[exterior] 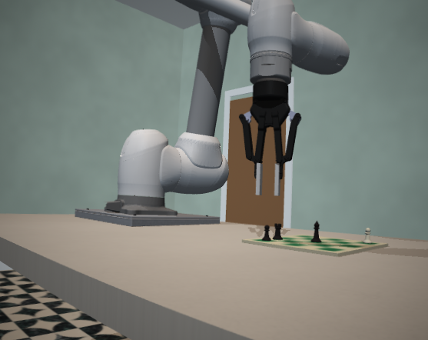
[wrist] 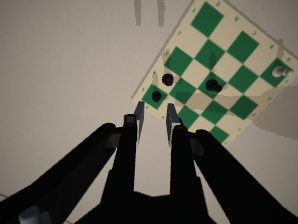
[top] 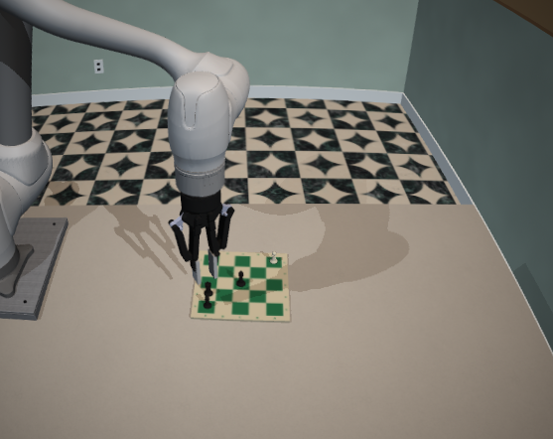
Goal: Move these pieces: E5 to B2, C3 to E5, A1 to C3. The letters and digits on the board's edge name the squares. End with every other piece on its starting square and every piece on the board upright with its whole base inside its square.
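Hand (top: 206,279) (exterior: 267,195) (wrist: 155,111) aloft — partly open; board (top: 240,316) (exterior: 338,254) (wrist: 136,98) below.

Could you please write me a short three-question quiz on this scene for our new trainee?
1. Count: how many black chess pieces stand on the chessboard?

2. True or false: the robot's jaws are gripping a chess piece.

3. Multiple choice: where does the white pawn stand?
a) on a green corner square
b) on the middle square
c) off the board, beside the arm's base

Key: 1. three; 2. false; 3. a
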Available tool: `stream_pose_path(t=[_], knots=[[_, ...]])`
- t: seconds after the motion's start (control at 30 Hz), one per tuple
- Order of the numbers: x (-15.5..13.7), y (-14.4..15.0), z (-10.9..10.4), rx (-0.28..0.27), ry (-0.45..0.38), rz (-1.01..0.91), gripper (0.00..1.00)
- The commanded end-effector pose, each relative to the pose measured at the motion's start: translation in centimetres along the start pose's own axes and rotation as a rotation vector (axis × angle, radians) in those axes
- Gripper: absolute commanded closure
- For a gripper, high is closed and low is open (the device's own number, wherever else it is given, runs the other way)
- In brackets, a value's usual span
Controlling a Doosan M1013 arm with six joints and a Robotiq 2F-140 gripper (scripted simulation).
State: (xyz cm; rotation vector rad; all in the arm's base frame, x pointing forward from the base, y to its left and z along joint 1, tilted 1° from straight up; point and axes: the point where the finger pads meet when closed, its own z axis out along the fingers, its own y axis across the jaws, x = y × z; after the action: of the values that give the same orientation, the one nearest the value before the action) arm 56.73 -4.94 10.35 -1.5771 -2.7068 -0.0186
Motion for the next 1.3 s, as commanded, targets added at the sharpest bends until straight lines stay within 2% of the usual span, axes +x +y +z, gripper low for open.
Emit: stream_pose_path(t=[0.0, 0.7, 1.27], knots=[[0.0, 0.0, 0.0, 0.0, 0.0, 0.0, 0.8], [0.0, 0.0, 0.1, 0.0, 0.0, 0.0, 0.8], [0.0, 0.0, 1.7, 0.0, 0.0, 0.0, 0.8]])
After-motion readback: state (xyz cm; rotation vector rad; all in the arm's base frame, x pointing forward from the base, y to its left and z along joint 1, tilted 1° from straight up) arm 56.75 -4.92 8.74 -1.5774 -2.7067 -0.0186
